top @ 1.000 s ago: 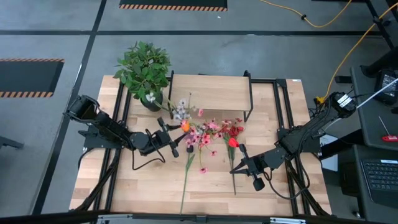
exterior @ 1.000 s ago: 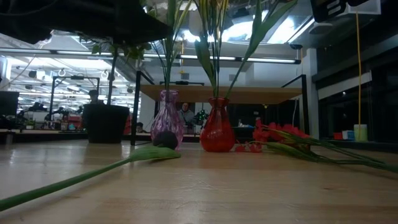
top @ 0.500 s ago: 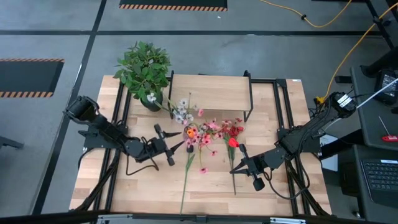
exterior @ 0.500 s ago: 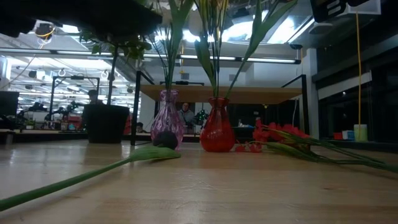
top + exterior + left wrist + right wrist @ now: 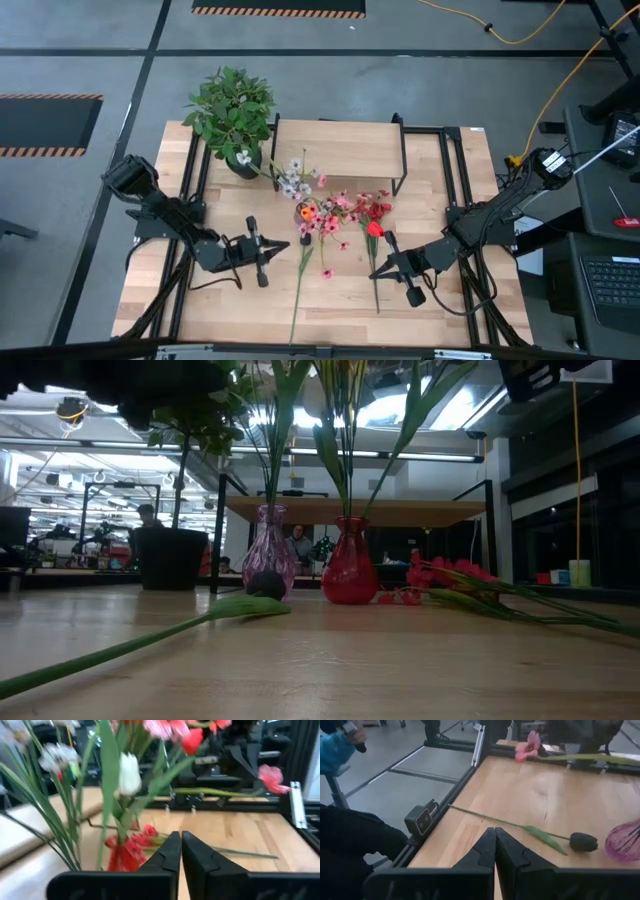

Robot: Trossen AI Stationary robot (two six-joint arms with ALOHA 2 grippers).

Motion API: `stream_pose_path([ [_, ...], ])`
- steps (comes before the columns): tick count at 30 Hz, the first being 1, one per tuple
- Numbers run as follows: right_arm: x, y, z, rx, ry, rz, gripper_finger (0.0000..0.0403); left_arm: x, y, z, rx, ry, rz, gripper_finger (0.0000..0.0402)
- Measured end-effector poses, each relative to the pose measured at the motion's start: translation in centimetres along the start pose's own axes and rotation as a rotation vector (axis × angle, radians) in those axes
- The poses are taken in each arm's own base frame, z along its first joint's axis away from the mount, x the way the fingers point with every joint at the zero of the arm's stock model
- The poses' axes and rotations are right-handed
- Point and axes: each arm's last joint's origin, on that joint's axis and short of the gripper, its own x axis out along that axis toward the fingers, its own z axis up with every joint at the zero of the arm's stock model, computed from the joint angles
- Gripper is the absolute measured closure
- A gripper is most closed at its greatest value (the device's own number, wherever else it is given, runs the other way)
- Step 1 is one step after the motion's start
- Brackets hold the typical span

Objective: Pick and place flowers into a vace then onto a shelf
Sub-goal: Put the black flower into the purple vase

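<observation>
Flowers (image 5: pixel 335 212) are seen in two vases mid-desk before the shelf (image 5: pixel 335 148), with loose stems lying flat nearby. The left tool (image 5: pixel 268 253), pressed together and empty, is held just beside one long loose stem (image 5: pixel 299 290); the right tool (image 5: pixel 377 270), likewise pressed together, is held beside another stem. The flowers are judged light, thin and bendy, with fragile blooms; a pinch low on the stem is advised.
</observation>
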Motion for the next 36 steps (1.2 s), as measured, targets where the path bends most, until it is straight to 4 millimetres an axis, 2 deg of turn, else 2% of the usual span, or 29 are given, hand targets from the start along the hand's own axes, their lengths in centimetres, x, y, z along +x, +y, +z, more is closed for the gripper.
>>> stream_pose_path([
  [6, -0.5, -0.5, 1.4, -0.07, -0.112, -0.018, 0.0396, -0.6, -0.4, -0.6, -0.054, 0.038, -0.019, 0.04],
  [16, -3.9, -3.3, 3.3, -0.14, -0.152, -0.109, 0.0396, -0.7, -0.5, -0.7, -0.048, 0.043, -0.017, 0.0399],
  [22, -5.5, -4.1, 4.1, -0.21, -0.193, -0.146, 0.0396, -0.7, -0.5, -0.7, -0.045, 0.047, -0.037, 0.0399],
  [31, -5.8, -4.1, 4.3, -0.168, -0.216, -0.142, 0.0396, -0.5, -0.3, -1.1, 0.007, 0.07, -0.022, 0.0399],
  [36, -5.8, -4.1, 4.3, -0.168, -0.216, -0.142, 0.0396, -0.5, -0.4, -1.3, -0.056, 0.087, -0.048, 0.04],
])
